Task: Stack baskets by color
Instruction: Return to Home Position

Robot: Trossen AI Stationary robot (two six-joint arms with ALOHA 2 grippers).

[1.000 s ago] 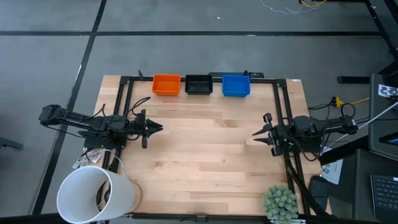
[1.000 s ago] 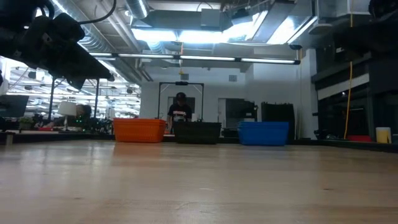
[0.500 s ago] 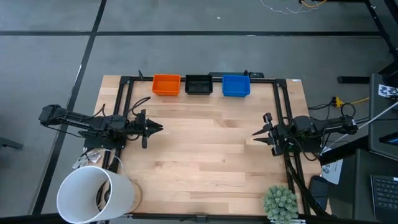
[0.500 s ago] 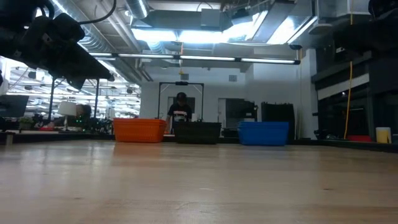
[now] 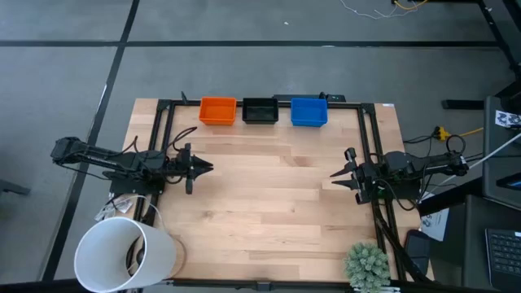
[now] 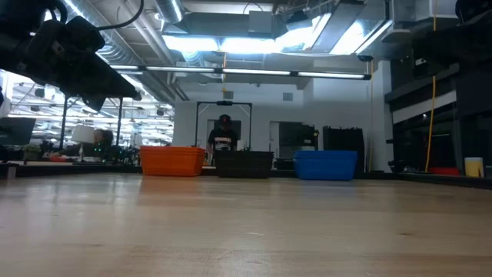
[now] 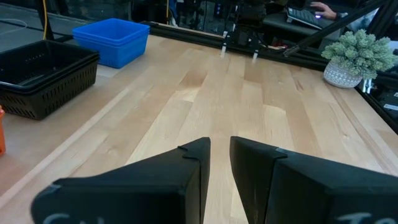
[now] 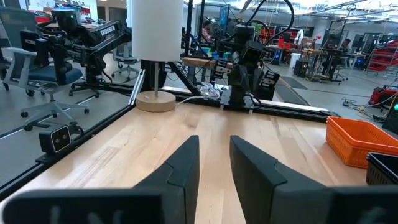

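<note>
Orange point(image 5: 217, 111), black point(image 5: 260, 111) and blue point(image 5: 309, 111) baskets stand in a row on their bases along the table's far edge. In the left wrist view, the black baskets point(image 7: 43, 74) and the blue baskets point(image 7: 112, 38) show layered rims, one nested in another. My left gripper point(image 5: 205, 168) hovers level over the table's left side, pointing right. My right gripper point(image 5: 335, 174) hovers over the right side, pointing left. Each is open by a narrow gap, left point(image 7: 220, 152) and right point(image 8: 214, 152), with nothing between the fingers.
A large white cylinder point(image 5: 122, 256) stands at the table's near left corner and a small green plant point(image 5: 368, 264) at the near right corner. A black frame point(image 5: 163, 130) runs along the table's left, far and right edges. Bare wood point(image 5: 269, 195) lies between the grippers.
</note>
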